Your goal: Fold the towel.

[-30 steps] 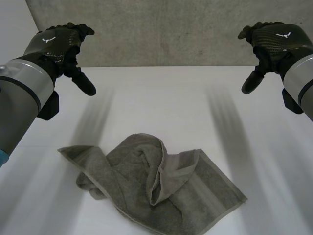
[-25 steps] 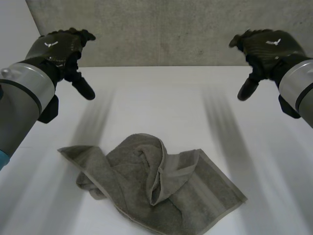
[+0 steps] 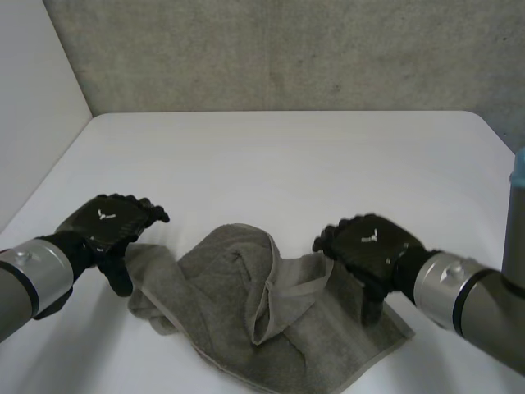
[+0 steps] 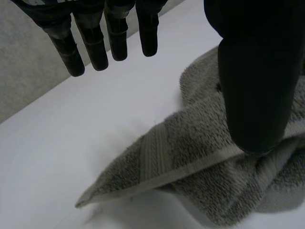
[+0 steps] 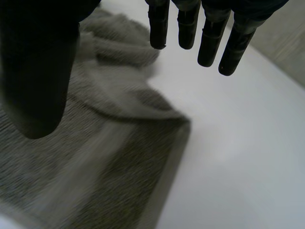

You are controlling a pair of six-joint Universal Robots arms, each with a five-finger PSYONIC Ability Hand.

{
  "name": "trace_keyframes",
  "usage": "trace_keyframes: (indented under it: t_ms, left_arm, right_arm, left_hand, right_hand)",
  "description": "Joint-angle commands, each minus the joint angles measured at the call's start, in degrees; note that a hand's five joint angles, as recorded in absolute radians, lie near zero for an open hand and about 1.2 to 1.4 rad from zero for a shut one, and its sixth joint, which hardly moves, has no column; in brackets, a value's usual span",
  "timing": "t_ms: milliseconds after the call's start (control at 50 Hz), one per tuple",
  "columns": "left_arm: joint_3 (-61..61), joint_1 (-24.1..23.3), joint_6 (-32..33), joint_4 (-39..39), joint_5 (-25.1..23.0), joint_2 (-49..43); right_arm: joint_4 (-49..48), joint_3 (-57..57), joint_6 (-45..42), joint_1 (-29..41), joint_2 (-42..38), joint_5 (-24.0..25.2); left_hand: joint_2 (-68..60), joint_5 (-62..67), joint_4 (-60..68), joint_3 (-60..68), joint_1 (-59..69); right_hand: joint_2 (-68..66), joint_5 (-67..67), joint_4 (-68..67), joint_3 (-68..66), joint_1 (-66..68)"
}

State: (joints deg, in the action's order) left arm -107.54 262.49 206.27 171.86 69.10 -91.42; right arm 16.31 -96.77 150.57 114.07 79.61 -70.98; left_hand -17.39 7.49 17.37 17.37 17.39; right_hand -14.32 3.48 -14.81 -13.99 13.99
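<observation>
One white table (image 3: pixel 287 148), one grey towel (image 3: pixel 238 304) crumpled at its near side between the arms. There's a bunched ridge through the middle, and the left corner and right part lie flatter.

Terry cloth, so I'd expect soft, light and no stiffness (it will sag and drag, not hinge). Pinch it at the corners on the woven hem band (image 4: pixel 157 160), not in the pile.

Left hand (image 3: pixel 111 226) is low over the towel's left corner, fingers (image 4: pixel 95 43) straight and spread from the thumb (image 4: pixel 257 86), holding nothing. The thumb tip is over the hem; can't tell if it touches.

Right hand (image 3: pixel 369 246) is over the towel's right edge, its fingers (image 5: pixel 209 33) straight too, nothing gripped.

No fold made yet, and it likely needs spreading first. Best grab points: left corner tip (image 4: pixel 90 198) and right corner (image 5: pixel 183 125).
</observation>
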Motion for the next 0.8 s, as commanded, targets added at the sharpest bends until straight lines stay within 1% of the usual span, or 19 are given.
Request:
trace_keyframes:
  t_ms: [20,180,300,340,380,400,420,440,460,480,500,520,540,560,580,600,620,640,800]
  left_arm:
    - [-4.2,2.6,1.0,6.3,-2.3,-1.7]
    - [-6.5,3.1,1.1,11.1,-2.7,-4.3]
    - [-7.4,3.1,1.1,13.5,-2.7,-6.5]
    - [-7.8,3.0,1.1,14.6,-2.8,-7.4]
    - [-7.9,2.7,1.0,16.7,-2.8,-9.2]
    - [-7.9,2.7,1.0,16.8,-2.8,-9.2]
    - [-7.7,2.6,1.0,17.8,-2.8,-10.3]
    - [-7.7,2.6,1.0,17.8,-2.8,-10.3]
    - [-7.3,2.6,0.9,18.8,-2.7,-11.1]
    - [-7.3,2.6,0.9,18.8,-2.7,-11.1]
    - [-7.1,2.6,0.8,19.3,-2.7,-11.6]
    - [-7.1,2.6,0.8,19.3,-2.7,-11.6]
    - [-6.7,2.6,0.6,20.0,-2.6,-11.9]
    - [-6.4,2.6,0.4,20.2,-2.5,-11.9]
    - [-6.4,2.6,0.4,20.2,-2.5,-11.9]
    - [-6.0,2.7,0.1,20.3,-2.5,-11.9]
    - [-6.0,2.7,0.1,20.3,-2.5,-11.9]
    - [-5.7,2.8,-0.3,20.3,-2.4,-11.9]
    - [-4.7,2.9,-3.9,20.3,-2.2,-11.2]
  right_arm:
    - [-1.7,-5.3,0.1,-0.2,0.2,0.3]
    - [-6.4,-10.6,-0.2,-1.7,1.1,0.7]
    - [-6.9,-14.9,-4.4,-4.2,2.0,2.1]
    - [-6.9,-16.0,-5.7,-4.8,2.0,2.6]
    - [-6.9,-17.7,-7.5,-6.5,2.3,4.3]
    - [-6.9,-17.7,-7.5,-6.5,2.3,4.3]
    - [-6.9,-18.5,-8.3,-7.3,2.6,5.1]
    - [-6.9,-18.5,-8.3,-7.3,2.6,5.1]
    - [-7.0,-19.2,-8.9,-8.0,2.7,5.8]
    - [-7.2,-19.9,-9.7,-8.9,2.7,6.8]
    - [-7.2,-19.9,-9.7,-8.9,2.7,6.8]
    - [-8.1,-20.7,-10.7,-10.3,2.7,8.4]
    - [-9.3,-21.3,-11.3,-11.2,2.7,9.6]
    - [-9.3,-21.4,-11.4,-11.2,2.7,9.6]
    - [-10.6,-22.0,-11.8,-12.0,2.7,10.7]
    - [-10.6,-22.0,-11.8,-12.0,2.7,10.7]
    - [-12.4,-22.5,-11.9,-12.7,2.7,11.7]
    - [-14.0,-22.8,-11.9,-12.9,2.7,12.1]
    - [-19.0,-23.8,-12.0,-12.9,0.5,12.4]
  left_hand:
    - [-5.3,5.2,5.3,5.3,5.3]
    - [-8.6,8.5,8.6,8.7,8.6]
    - [-13.2,13.1,13.2,13.2,13.2]
    - [-16.7,16.6,16.7,16.7,16.7]
    - [-26.1,26.0,26.1,26.1,26.1]
    - [-26.1,26.0,26.1,26.2,26.1]
    - [-31.8,31.7,31.8,31.8,31.8]
    - [-31.8,31.7,31.9,31.9,31.9]
    - [-37.5,37.4,37.5,37.5,37.5]
    - [-37.6,37.5,37.6,37.6,37.6]
    - [-42.2,42.1,42.2,42.3,42.2]
    - [-42.3,42.2,42.3,42.3,42.3]
    - [-46.8,46.7,46.8,46.8,46.8]
    - [-51.8,51.7,51.8,51.8,51.8]
    - [-51.9,51.8,51.9,51.9,51.9]
    - [-57.9,57.8,57.9,57.9,57.9]
    - [-57.9,57.8,57.9,57.9,57.9]
    - [-62.6,62.5,62.6,62.6,62.6]
    - [-62.6,62.5,62.6,62.6,62.6]
  right_hand:
    - [-2.8,3.7,-2.3,-3.2,3.2]
    - [-6.5,7.4,-6.0,-6.9,6.9]
    - [-7.5,8.4,-7.0,-7.9,7.9]
    - [-7.5,8.4,-7.0,-7.9,7.9]
    - [-8.5,9.4,-8.0,-8.9,8.9]
    - [-8.5,9.4,-8.1,-8.9,8.9]
    - [-8.7,9.6,-8.2,-9.0,9.0]
    - [-8.7,9.6,-8.2,-9.0,9.0]
    - [-9.5,10.4,-9.1,-9.9,9.9]
    - [-11.2,12.1,-10.7,-11.5,11.5]
    - [-11.2,12.1,-10.7,-11.6,11.6]
    - [-11.9,12.7,-11.4,-12.2,12.2]
    - [-12.7,13.6,-12.3,-13.1,13.1]
    - [-12.8,13.6,-12.3,-13.1,13.1]
    - [-13.9,14.8,-13.4,-14.2,14.2]
    - [-13.9,14.8,-13.4,-14.3,14.3]
    - [-16.3,17.1,-15.8,-16.6,16.6]
    - [-17.5,18.3,-17.0,-17.8,17.8]
    - [-16.8,17.6,-16.3,-17.1,17.1]
